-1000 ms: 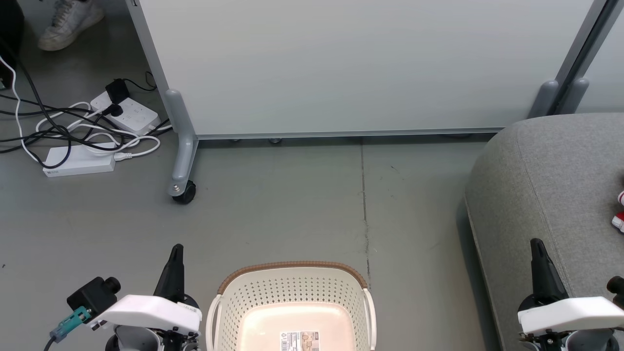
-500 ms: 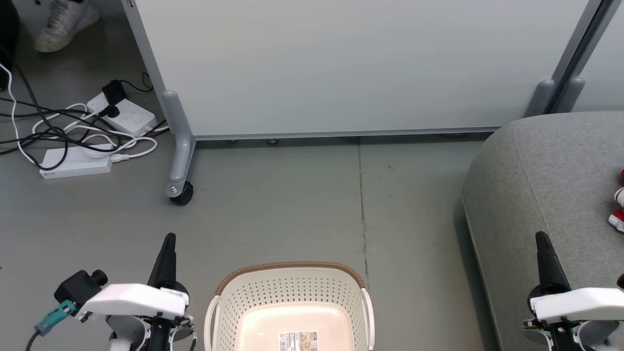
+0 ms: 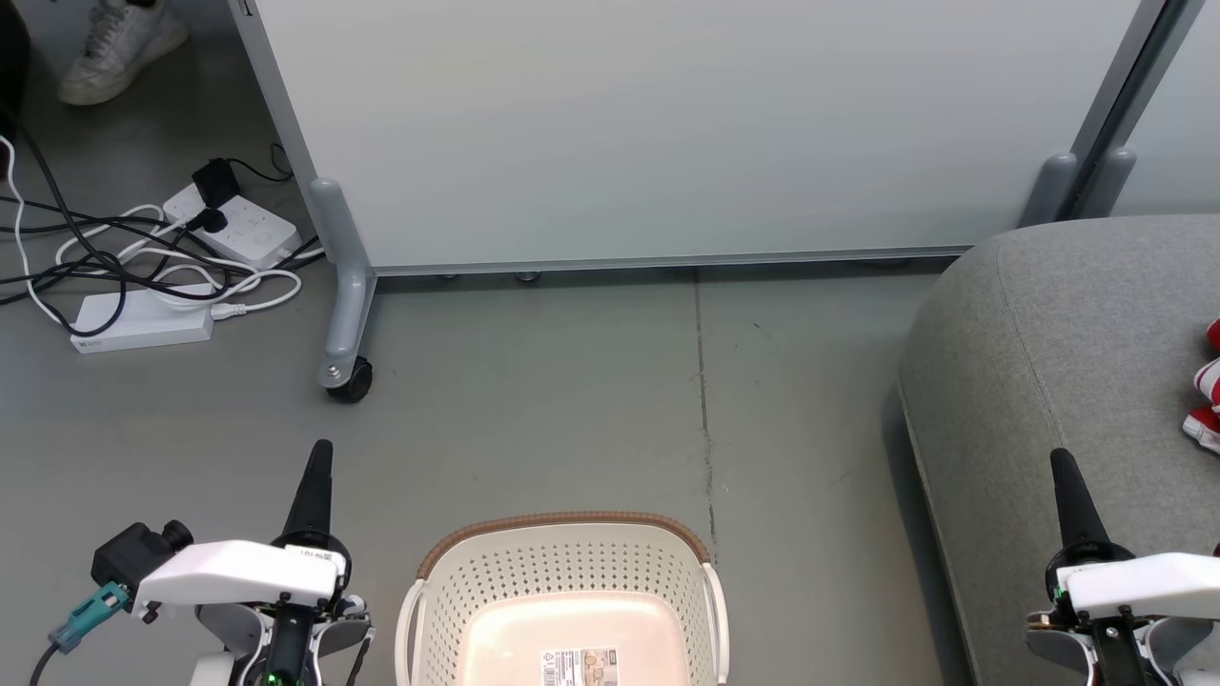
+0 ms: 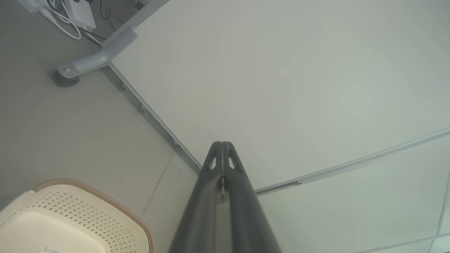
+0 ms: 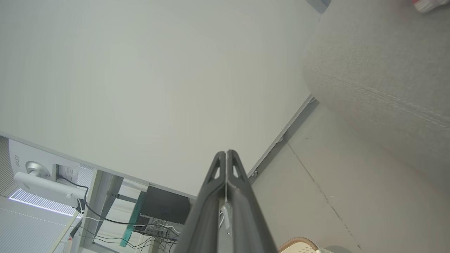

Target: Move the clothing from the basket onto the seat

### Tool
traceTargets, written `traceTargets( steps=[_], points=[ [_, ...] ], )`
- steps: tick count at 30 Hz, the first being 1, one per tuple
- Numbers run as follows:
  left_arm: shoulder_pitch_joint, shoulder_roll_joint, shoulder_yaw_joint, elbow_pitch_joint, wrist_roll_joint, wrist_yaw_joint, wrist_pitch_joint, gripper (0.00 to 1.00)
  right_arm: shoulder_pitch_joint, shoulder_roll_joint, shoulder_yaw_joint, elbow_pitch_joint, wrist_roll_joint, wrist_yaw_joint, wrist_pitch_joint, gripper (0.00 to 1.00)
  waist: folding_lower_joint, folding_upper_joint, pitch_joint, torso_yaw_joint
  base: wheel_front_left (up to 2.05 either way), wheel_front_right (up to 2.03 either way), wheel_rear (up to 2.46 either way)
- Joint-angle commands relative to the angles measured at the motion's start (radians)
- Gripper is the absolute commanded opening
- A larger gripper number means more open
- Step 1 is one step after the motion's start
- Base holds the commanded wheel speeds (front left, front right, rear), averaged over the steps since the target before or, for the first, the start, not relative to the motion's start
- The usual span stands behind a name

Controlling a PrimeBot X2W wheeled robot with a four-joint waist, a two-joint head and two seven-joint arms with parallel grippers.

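The red clothing (image 3: 1205,386) lies on the grey seat (image 3: 1048,324), only a scrap of it peeking in at the edge, well apart from the basket (image 3: 567,520). The basket's visible floor looks bare, so the job seems done or nearly so, though part of the basket is cut off. The left gripper (image 3: 320,453) and right gripper (image 3: 1061,463) hang on either side, fingers pressed together, holding nothing.

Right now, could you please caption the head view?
Empty basket between shut left tool and shut right tool; red clothing on the seat.
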Motion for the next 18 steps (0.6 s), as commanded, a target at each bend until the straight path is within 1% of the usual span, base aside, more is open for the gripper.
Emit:
traceTargets(
  steps=[1,18],
  points=[
    [-0.036,0.005,0.01,-0.006,-0.023,-0.01,0.005,0.0,-0.026,-0.011,-0.009,-0.007,0.03,0.0,0.008,0.0,0.0,0.0,0.0,-0.001,0.0,0.0,0.0],
    [-0.059,0.005,0.041,0.0,-0.163,-0.024,0.05,0.0,-0.049,-0.013,-0.029,0.015,0.193,0.0,0.05,0.0,0.0,0.0,0.0,-0.01,0.0,0.0,0.0]
  ],
)
